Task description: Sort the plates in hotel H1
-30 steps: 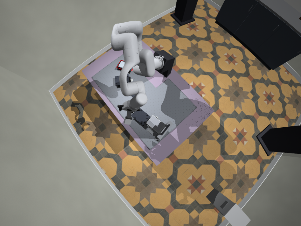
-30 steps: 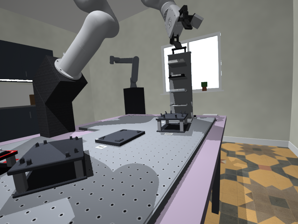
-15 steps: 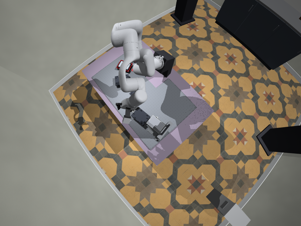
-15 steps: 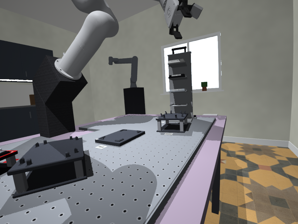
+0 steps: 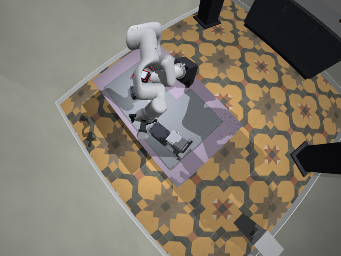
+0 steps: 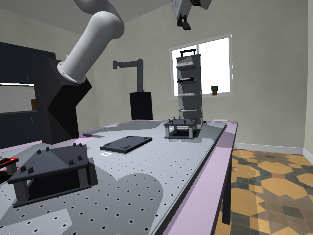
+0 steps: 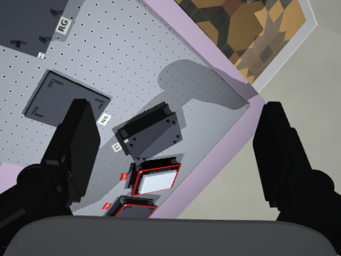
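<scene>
The plate hotel H1 [image 6: 188, 85] stands at the table's far end and also shows from above [image 5: 178, 143]. Its top slot holds a light plate [image 6: 187, 64] with a front label too small to read. The third slot holds a dark plate [image 6: 186, 79]. The second slot holds a light labelled plate [image 6: 187, 94]. The bottom slot shows a thin light edge [image 6: 188, 110]. My gripper [image 6: 184, 22] is open and empty, high up in front of the hotel; its fingers frame the wrist view [image 7: 173, 145]. The landing nest L1 [image 7: 149, 131] [image 6: 50, 162] looks bare.
The regrip nest RG [image 6: 180, 125] [image 7: 29, 11] stands in front of the hotel. The flat nest N6 [image 6: 126, 144] [image 7: 53, 99] lies mid-table. Two red-framed quarantine nests sit near the arm's base: one [image 7: 154, 180] holds a light plate, the other [image 7: 132, 208] looks dark.
</scene>
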`<state>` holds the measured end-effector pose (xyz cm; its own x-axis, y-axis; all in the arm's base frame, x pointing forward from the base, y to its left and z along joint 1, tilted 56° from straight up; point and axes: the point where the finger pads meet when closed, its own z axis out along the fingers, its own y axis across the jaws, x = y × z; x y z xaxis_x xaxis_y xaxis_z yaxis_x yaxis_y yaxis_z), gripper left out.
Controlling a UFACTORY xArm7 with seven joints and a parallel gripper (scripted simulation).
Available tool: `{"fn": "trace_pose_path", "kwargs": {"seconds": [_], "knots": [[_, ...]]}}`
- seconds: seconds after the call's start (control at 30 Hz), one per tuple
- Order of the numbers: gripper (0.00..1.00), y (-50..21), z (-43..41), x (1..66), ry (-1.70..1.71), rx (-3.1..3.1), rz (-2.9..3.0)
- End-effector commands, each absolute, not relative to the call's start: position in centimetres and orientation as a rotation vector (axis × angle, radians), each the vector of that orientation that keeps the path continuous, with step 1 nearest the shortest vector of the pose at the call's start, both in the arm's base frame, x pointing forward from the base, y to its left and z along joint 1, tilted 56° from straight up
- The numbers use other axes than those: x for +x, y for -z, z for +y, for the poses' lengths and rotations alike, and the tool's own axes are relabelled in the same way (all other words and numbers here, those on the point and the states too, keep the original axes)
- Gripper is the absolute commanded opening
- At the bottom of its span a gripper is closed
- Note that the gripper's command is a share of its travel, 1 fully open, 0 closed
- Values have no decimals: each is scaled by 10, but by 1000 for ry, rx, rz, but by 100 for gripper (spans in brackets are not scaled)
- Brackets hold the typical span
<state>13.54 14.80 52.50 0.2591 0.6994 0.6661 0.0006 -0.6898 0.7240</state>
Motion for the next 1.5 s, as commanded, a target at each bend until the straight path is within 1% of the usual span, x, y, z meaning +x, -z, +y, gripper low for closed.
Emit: {"fn": "trace_pose_path", "kwargs": {"seconds": [0.0, 0.23, 0.73, 1.47], "knots": [[100, -534, 146, 123, -1480, 1923, 633], [100, -547, 143, 104, -1480, 1923, 633], [100, -548, 142, 102, -1480, 1923, 633], [100, -507, 134, 173, -1239, 1849, 1009]]}}
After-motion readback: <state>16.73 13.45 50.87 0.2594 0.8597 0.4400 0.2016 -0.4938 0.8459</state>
